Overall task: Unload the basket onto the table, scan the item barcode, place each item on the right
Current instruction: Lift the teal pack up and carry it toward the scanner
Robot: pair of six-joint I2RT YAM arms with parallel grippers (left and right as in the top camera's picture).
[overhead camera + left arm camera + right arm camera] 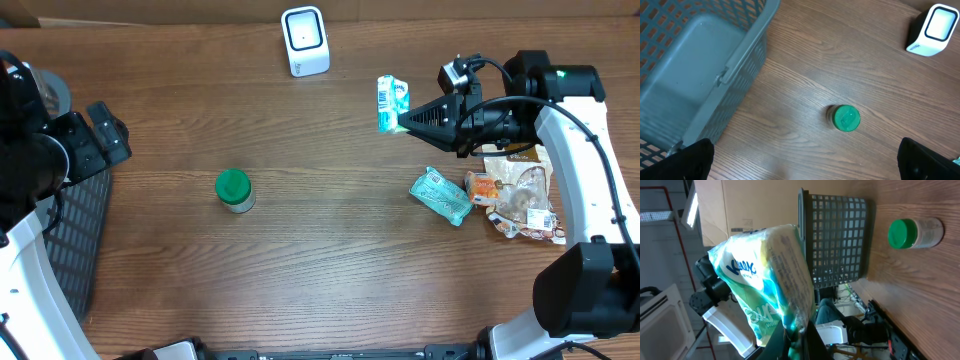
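Right gripper (pixel 404 117) is clamped on the blue-and-white packet (pixel 391 102), upper right of the overhead frame. The packet sticks out past the fingertips toward frame left. The right wrist view has it pinched by one edge at bottom centre, with its bulk filling the middle of that frame above the jaws (the print on it is too blurred to pick out a barcode). It looks held clear of the wood.

White scanner (pixel 305 40) stands at top centre of the overhead, up and left of the packet, well apart from it.

Left gripper (pixel 805 169): fingers spread wide, one at each bottom corner of the left wrist frame, nothing between them but bare table (pixel 330 270).

Green-lidded jar (pixel 234 190) stands upright, left of centre in the overhead, well apart from both grippers. Grey mesh basket (pixel 75 240) sits at the left edge.

Teal pouch (pixel 441 196) and a crinkled snack bag (pixel 520 195) lie flat at mid right, just beside each other, below the right gripper.
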